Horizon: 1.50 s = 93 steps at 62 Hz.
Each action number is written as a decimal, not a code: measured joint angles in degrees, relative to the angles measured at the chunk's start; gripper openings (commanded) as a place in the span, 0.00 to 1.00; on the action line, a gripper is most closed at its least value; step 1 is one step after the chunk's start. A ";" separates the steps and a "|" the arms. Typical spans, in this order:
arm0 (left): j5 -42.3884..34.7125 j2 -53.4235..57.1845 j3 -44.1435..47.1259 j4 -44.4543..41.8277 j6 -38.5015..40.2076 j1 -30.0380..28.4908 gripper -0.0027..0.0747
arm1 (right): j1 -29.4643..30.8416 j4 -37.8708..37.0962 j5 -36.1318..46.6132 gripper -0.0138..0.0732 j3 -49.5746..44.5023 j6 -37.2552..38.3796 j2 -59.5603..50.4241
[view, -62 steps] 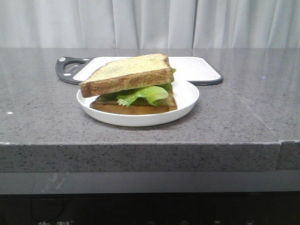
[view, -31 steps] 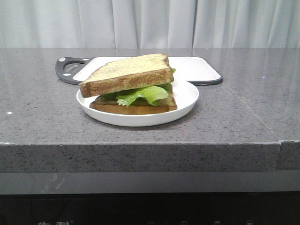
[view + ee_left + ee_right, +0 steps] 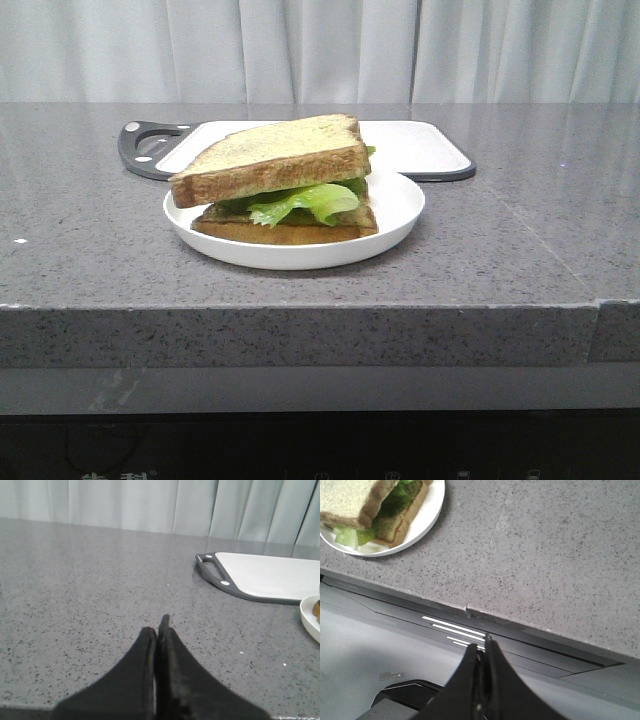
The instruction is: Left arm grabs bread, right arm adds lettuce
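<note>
- Bread [image 3: 275, 152]: thick speckled slice with brown crust, sitting as top layer of a stack on the white plate [image 3: 398, 212], tilted, left front corner lower than the back edge.
- Lettuce [image 3: 305, 203]: bright green ruffled leaf directly under that top slice, poking out at the front, resting on a darker green layer.
- Bottom slice [image 3: 290, 232]: thinner, tan, flat on the plate, carries everything above.
- Plate sits on the grey speckled counter [image 3: 520, 240], near its front edge, roughly centre in front view.
- Cutting board [image 3: 420, 145]: white with dark rim and dark handle at its left end, just behind the plate; the sandwich hides the middle of it in front view.
- Left gripper [image 3: 158, 630]: 2 broad dark fingers pressed together, holding nothing, hovering over bare counter, well apart from the plate; left wrist view catches only a sliver of plate rim at the frame edge, board beyond it.
- Right gripper [image 3: 482, 652]: narrow jaws closed tip to tip, nothing between them, positioned off the counter past its front edge, over the grey base below.
- Right wrist view shows plate and sandwich at a corner of the frame, well clear of that gripper.
- Neither arm visible in front view.
- White curtain [image 3: 320, 50] behind the counter.
</note>
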State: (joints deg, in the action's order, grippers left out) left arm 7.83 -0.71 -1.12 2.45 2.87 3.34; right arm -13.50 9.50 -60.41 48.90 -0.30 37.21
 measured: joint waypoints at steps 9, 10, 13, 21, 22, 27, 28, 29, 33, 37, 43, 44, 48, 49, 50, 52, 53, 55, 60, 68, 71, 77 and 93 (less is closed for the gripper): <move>-2.89 0.93 1.34 0.13 0.00 -0.13 0.01 | 0.00 0.00 0.00 0.02 0.00 0.00 0.00; -3.25 0.93 1.34 0.13 0.00 -0.13 0.01 | 0.00 0.00 0.00 0.02 0.00 0.00 0.00; -3.48 0.93 1.34 0.13 0.00 -0.13 0.01 | 0.00 0.00 0.00 0.02 0.00 0.00 0.00; -3.69 0.93 1.34 -0.76 0.00 -0.68 0.01 | 0.00 0.00 0.00 0.02 0.00 0.00 0.00; -3.69 0.93 1.34 -0.76 0.00 -0.78 0.01 | 0.00 0.00 0.00 0.02 0.00 0.00 0.00; -3.82 0.93 1.34 -0.86 0.00 -0.78 0.01 | 0.00 0.00 0.00 0.02 0.00 0.00 0.00; -3.82 0.93 1.34 -0.86 0.00 -0.78 0.01 | 0.00 0.00 0.00 0.02 0.00 -0.07 0.00; -3.82 0.93 1.34 -0.86 0.00 -0.78 0.01 | 0.00 0.00 0.00 0.02 0.00 -0.07 0.00; -4.02 0.93 1.34 -0.86 0.00 -0.78 0.01 | 0.00 0.00 0.00 0.02 0.00 -0.07 0.00; -4.15 0.93 1.34 -0.86 0.00 -0.78 0.01 | 0.00 0.00 0.00 0.02 0.00 -0.07 0.00; -4.15 0.93 1.34 -0.86 0.00 -0.78 0.01 | 0.00 0.00 0.00 0.02 0.00 -0.07 0.00; -4.15 0.93 1.34 -0.86 0.00 -0.78 0.01 | 0.00 0.00 0.00 0.02 0.00 -0.07 0.00; -4.26 0.93 1.34 -0.86 0.00 -0.78 0.01 | 0.00 0.00 0.00 0.02 0.00 -0.07 0.00; -4.26 0.93 1.34 -0.86 0.00 -0.78 0.01 | 0.00 0.00 0.00 0.02 0.00 -0.07 0.00; -4.26 0.93 1.34 -0.86 0.00 -0.78 0.01 | 0.00 0.00 0.00 0.02 0.00 -0.07 0.00; -4.26 0.93 1.34 -0.86 0.00 -0.78 0.01 | 0.00 0.00 0.00 0.02 0.00 -0.07 0.00; -4.26 0.93 1.34 -0.86 0.00 -0.78 0.01 | 0.00 0.00 0.00 0.02 0.00 0.30 0.00; -4.26 0.93 1.34 -0.86 0.00 -0.78 0.01 | 0.00 0.00 0.00 0.02 0.00 0.30 0.00; -4.37 0.93 1.34 -0.86 0.00 -0.78 0.01 | 0.00 0.00 0.00 0.02 0.00 -0.07 0.00; -4.35 0.93 1.34 -0.86 0.00 -0.78 0.01 | 0.00 0.00 0.00 0.02 0.00 -0.07 0.00; -4.35 0.93 1.34 -0.86 0.00 -0.78 0.01 | 0.00 0.00 0.00 0.02 0.00 0.30 0.00; -4.38 0.93 1.34 -0.86 0.00 -0.78 0.01 | 0.00 0.00 0.00 0.02 0.00 0.30 0.00; -4.48 0.93 1.34 -0.86 0.00 -0.78 0.01 | 0.00 0.00 0.03 0.02 0.00 -0.07 0.00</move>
State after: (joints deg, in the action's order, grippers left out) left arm 3.36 0.22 0.22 1.59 2.87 2.56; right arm -13.50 9.50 -60.37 48.90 -0.38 37.21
